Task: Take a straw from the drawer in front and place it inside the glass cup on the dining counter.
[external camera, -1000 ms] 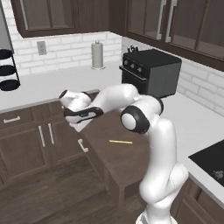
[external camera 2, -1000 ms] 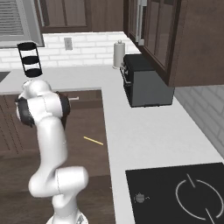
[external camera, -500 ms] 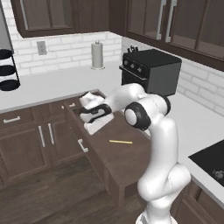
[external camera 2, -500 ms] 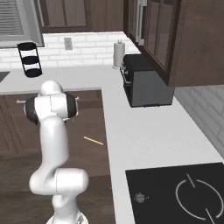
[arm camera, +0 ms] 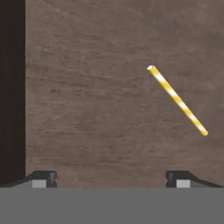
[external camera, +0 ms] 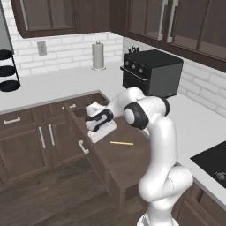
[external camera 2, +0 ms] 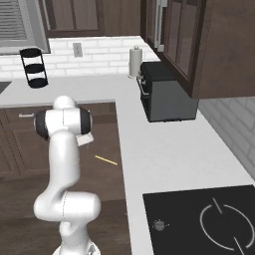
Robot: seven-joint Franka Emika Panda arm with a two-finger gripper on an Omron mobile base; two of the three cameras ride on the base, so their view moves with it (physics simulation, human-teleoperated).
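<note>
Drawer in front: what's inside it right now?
The open drawer holds one straw lying flat on its brown floor, untouched. The end effector hangs open above the floor, left of the straw. The arm hides the drawer's rear part, so anything there can't be seen.

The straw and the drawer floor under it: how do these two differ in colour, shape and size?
The straw is pale yellow with lighter bands; the drawer floor is plain brown wood. The straw is a thin, straight stick; the drawer floor is a wide flat surface. The straw covers a small part of the floor, which stretches well beyond it. Both lie flat, the straw resting on the floor, to the right of the open gripper.
</note>
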